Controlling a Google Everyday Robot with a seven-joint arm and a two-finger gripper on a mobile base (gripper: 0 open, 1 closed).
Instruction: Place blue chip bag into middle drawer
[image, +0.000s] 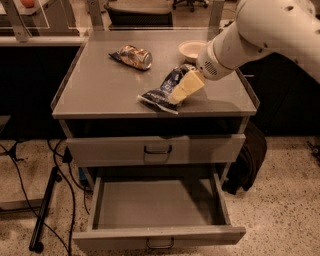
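Note:
The blue chip bag lies on the grey cabinet top, near its front edge, right of centre. My gripper comes in from the upper right on the white arm. Its pale yellow tip rests over the bag's right half and hides part of it. The middle drawer is pulled open below, with a bare grey floor and a small loop handle on its front.
A white bowl stands at the back right of the top, just behind the gripper. A gold-brown drink can lies at the back centre. The upper drawer is closed. Cables and a stand foot lie on the floor at left.

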